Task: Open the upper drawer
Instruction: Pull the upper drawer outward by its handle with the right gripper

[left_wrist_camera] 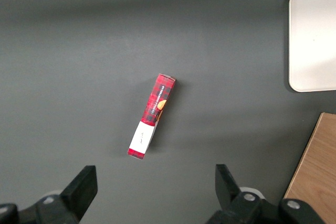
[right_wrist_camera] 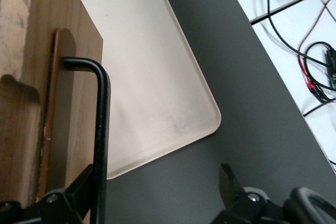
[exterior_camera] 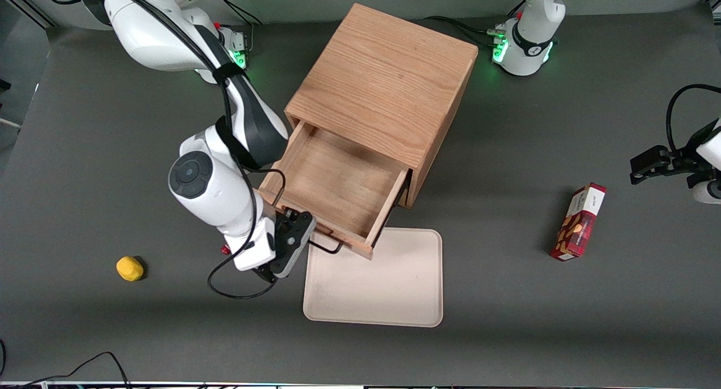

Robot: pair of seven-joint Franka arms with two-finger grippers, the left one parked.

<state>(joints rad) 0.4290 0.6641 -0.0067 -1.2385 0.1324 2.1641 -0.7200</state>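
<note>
Upper drawer (exterior_camera: 338, 186) stands pulled well out of the cabinet (exterior_camera: 383, 90), its front edge overhanging the beige tray (exterior_camera: 388, 287) on the bench (exterior_camera: 507, 321). The gripper (exterior_camera: 293, 237) sits at that front, fingers (right_wrist_camera: 79, 192) spread wide, one beside the black handle (right_wrist_camera: 100, 129), not clamped. Open bench lies nearer the front camera.

The upper drawer (exterior_camera: 338, 189) is showing matt, grained oak, its handle (right_wrist_camera: 100, 129) smooth black metal. The tray (exterior_camera: 388, 287) is looking like matt cream plastic, and the desk (exterior_camera: 507, 321) is lying dull dark grey.
</note>
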